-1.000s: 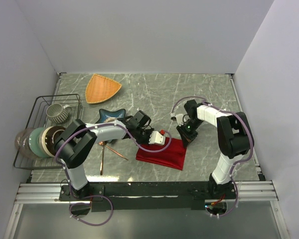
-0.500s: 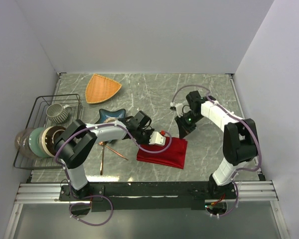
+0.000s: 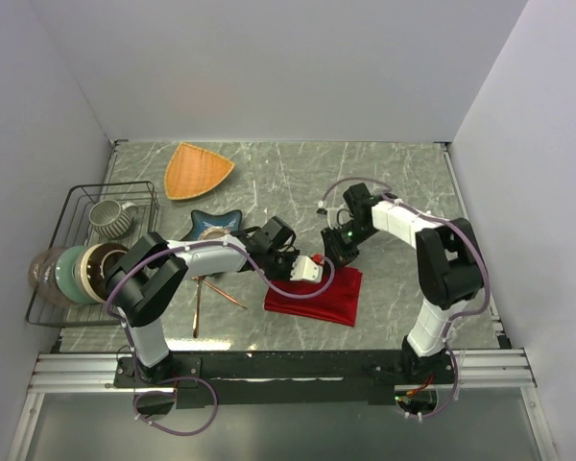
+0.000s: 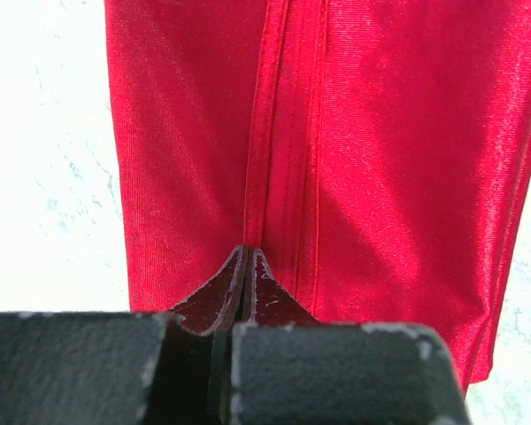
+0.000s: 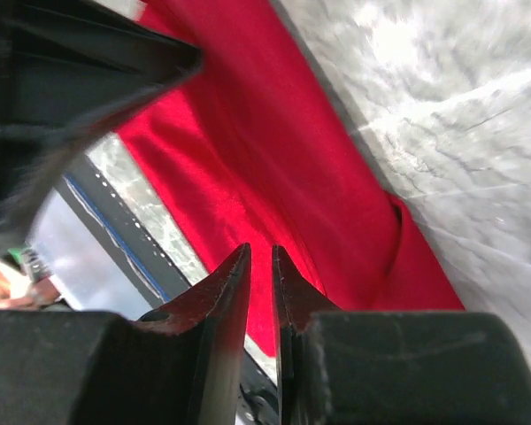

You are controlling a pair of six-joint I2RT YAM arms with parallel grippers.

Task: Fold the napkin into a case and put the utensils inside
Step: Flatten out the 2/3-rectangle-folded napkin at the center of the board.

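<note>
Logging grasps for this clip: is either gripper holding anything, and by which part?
The left gripper is shut on the napkin, pinching its hemmed edges where they meet. The right gripper is slightly open over it, holding nothing.

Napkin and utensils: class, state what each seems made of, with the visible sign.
Napkin: red woven fabric with a slight sheen; a stitched hem and soft folds show. Utensils: probably metal, copper-coloured and thin; too small to be sure.

Left arm (image 3: 211, 254) stretched out low toward the middle of the counter (image 3: 298, 182). Left gripper (image 4: 248, 257) with jaws squeezed tight together. Right arm (image 3: 408, 221) bent in from the right edge. Right gripper (image 5: 260, 258) pointing down, jaws a tiny bit apart.
</note>
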